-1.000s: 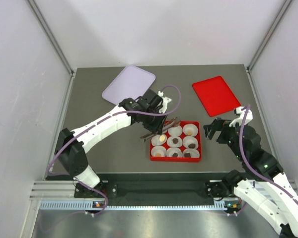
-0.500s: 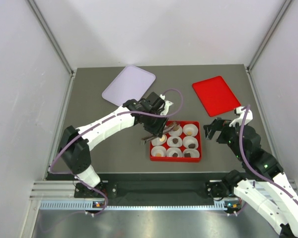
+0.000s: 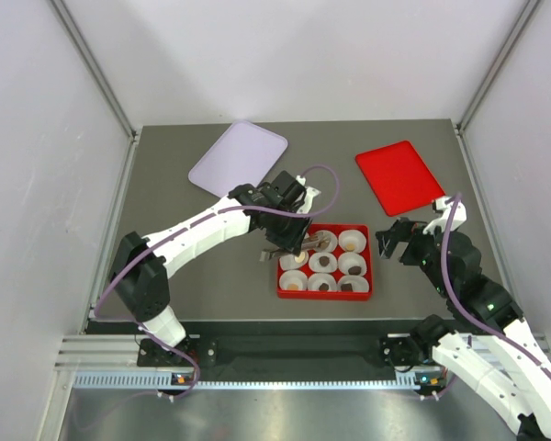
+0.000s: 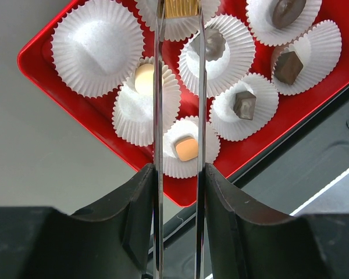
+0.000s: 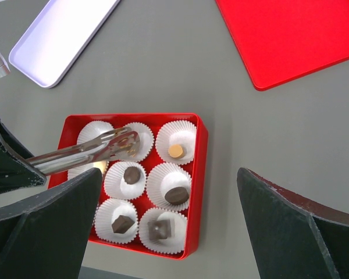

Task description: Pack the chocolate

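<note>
Left wrist view shows our left gripper (image 4: 179, 174) clamped on the tongs (image 4: 158, 116), whose long axis runs straight out from the fingers. The chocolate (image 4: 182, 7), a tan piece, sits pinched at their tips dead ahead, above a paper cup (image 4: 178, 29) in the red tray (image 4: 38, 58). It looks blocky, so we read no heading. In the right wrist view our right gripper (image 5: 168, 174) hangs spread wide beside the tray, farther off.

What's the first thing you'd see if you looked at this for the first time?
The bright red box in the middle of the table, filled with frilly white paper cups, most holding a chocolate. Right above it, the left arm's fingers pinch metal tongs with a gold piece at their tips.
</note>
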